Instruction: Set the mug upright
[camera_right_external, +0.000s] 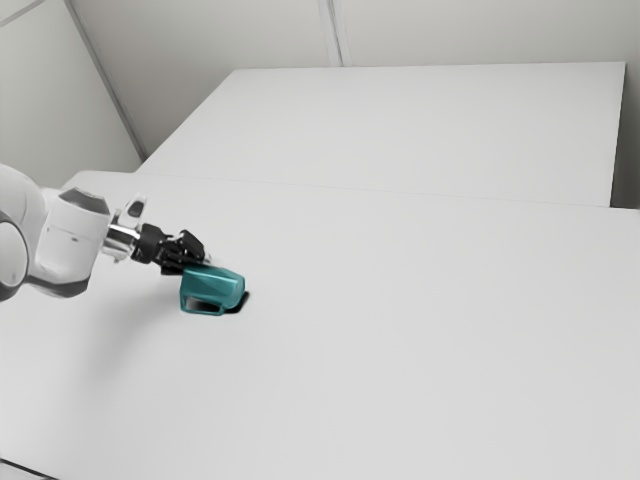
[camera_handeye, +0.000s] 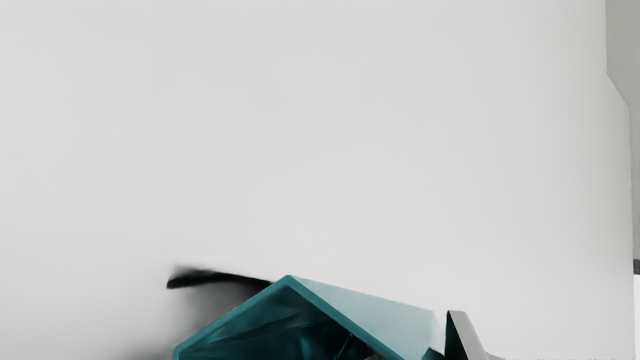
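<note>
The teal mug (camera_right_external: 215, 284) is tipped over, its handle toward the exterior view's bottom edge. My gripper (camera_right_external: 203, 262) is right at the mug's upper edge there, partly over it. In the wrist view the mug (camera_handeye: 370, 300) shows its angular rim and dark inside, with my gripper (camera_handeye: 417, 347) beside and partly hidden by its wall. Whether the gripper holds that wall cannot be told. A dark shadow lies next to the mug; whether the mug rests fully on the table is unclear.
The white table (camera_right_external: 400, 330) extends from the mug toward the exterior view's right. Another white surface (camera_right_external: 400, 130) adjoins it behind. A dark cable (camera_right_external: 28, 470) lies at the exterior view's lower left corner.
</note>
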